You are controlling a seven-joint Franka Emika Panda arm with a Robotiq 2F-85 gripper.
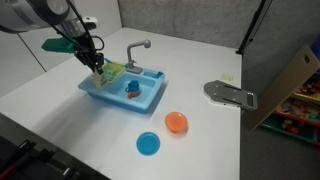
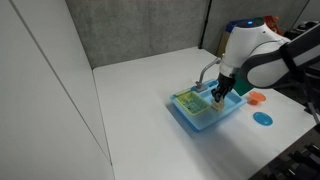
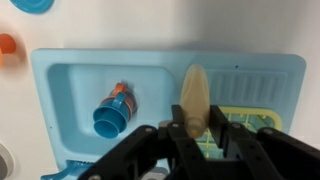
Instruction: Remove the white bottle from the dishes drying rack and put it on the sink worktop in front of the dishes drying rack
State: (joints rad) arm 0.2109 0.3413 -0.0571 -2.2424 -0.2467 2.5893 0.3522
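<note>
In the wrist view my gripper is shut on the whitish toy bottle, which sticks out ahead of the fingers over the ribbed light-blue sink worktop. The yellow-green drying rack lies just below and to the right of the fingers. In both exterior views the gripper hangs over the rack at the end of the sink unit; the bottle can be seen between the fingers there.
A blue-and-orange item lies in the sink basin. A grey faucet stands at the sink's back. An orange bowl and a round blue plate sit on the white table. A grey tool lies near cardboard.
</note>
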